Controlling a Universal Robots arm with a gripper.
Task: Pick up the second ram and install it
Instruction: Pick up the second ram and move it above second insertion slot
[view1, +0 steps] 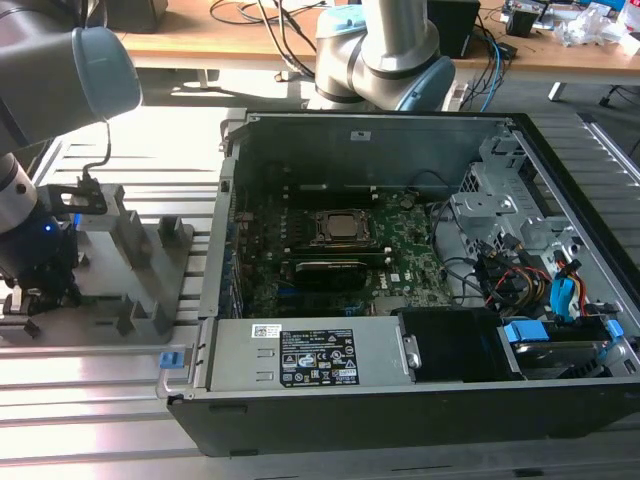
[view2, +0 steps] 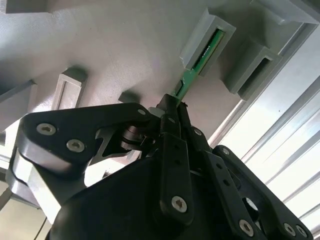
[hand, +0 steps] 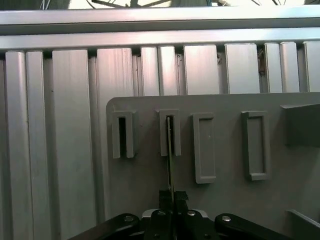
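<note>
In both wrist views the second ram (view2: 196, 64) (hand: 170, 145) is a slim green stick with its far end seated in a slot of a grey holder block (view2: 206, 39) (hand: 169, 132). My gripper (view2: 171, 104) (hand: 170, 196) is shut on the stick's near end, black fingers pressed on both flat sides. In the exterior view the gripper (view1: 38, 292) hangs low over the grey holder plate (view1: 150, 262) at the exterior view's left, beside the open computer case. The green motherboard (view1: 400, 255) lies inside that case.
The holder plate carries several other grey blocks (hand: 255, 145) and an unfilled slotted block (hand: 123, 134). Ribbed aluminium table rails (hand: 70, 125) surround the plate. The silver-grey case wall (view1: 225, 200) rises between the plate and the motherboard. Cables and drive bays (view1: 520, 270) fill the case's right side.
</note>
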